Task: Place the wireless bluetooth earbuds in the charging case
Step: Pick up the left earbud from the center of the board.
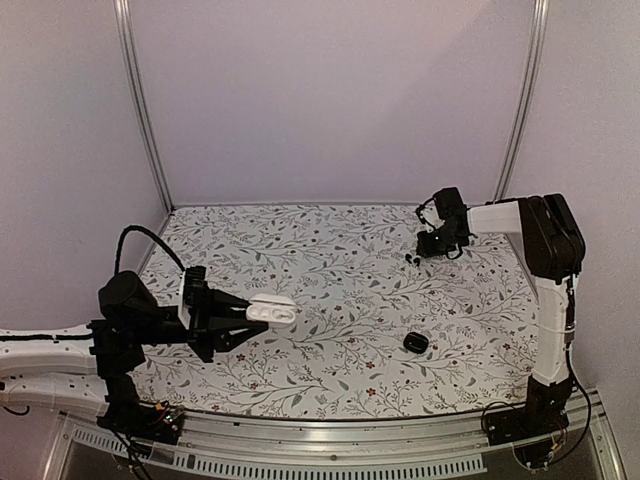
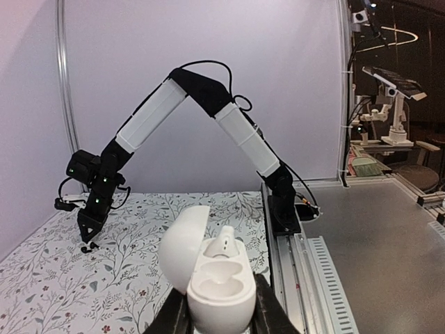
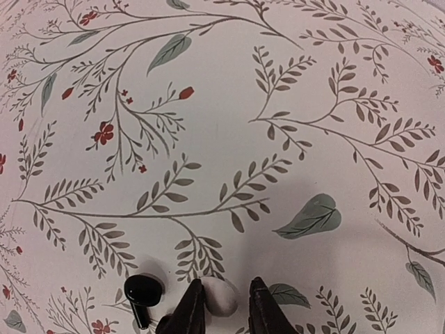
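My left gripper (image 1: 256, 316) is shut on the white charging case (image 2: 217, 292), held above the table's left side with its lid open. One white earbud (image 2: 224, 243) stands in the case's far socket; the near socket is bare. At the back right, my right gripper (image 3: 227, 282) is down at the table, its fingers straddling a small white earbud (image 3: 220, 299). The left finger touches it and a narrow gap shows at the right finger. A black earbud (image 3: 141, 293) lies just left of the fingers, visible as a dark speck (image 1: 410, 259) from the top camera.
A black rounded case (image 1: 415, 343) lies closed on the floral tablecloth (image 1: 340, 270) toward the front right. A metal rail (image 2: 306, 271) runs along the table's near edge by the arm bases. Grey walls close the back and sides.
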### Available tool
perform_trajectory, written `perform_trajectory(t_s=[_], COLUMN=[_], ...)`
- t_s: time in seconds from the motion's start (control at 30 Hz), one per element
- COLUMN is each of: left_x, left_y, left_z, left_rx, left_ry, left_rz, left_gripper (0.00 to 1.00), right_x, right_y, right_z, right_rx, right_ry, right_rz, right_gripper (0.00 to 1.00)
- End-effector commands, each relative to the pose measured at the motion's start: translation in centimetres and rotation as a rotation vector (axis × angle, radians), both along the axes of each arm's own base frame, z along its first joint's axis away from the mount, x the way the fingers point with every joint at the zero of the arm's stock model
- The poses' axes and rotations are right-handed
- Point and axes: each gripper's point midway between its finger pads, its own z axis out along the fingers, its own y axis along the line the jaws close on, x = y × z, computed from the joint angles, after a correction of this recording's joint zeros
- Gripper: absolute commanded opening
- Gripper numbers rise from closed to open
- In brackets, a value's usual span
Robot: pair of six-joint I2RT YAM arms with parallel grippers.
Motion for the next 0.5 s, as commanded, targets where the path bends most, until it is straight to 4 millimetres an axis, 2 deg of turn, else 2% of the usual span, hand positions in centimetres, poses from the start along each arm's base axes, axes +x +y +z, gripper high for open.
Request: perform_trajectory(t_s=[0.0,0.2,0.47], left_x=[0.38,0.45,0.44], left_y=[0.27,0.34,0.25], left_z=[0.01,0.02,0.01], left_rx=[-0.002,-0.003,-0.001], left_ry=[-0.016,-0.017,-0.018], left_rz=[0.022,0.028,0.026], left_gripper=[0.00,0.00,0.00], right_x=[0.45,0.47,0.02], right_y=[-0.41,-0.70,-0.31], right_z=[-0.66,-1.17,-1.54], right_rx=[0.000,-0.005,0.014], right_ry=[0.018,0.033,0.053], right_rz=[0.002,0.004,0.029], right_gripper=[0.20,0.14,0.14])
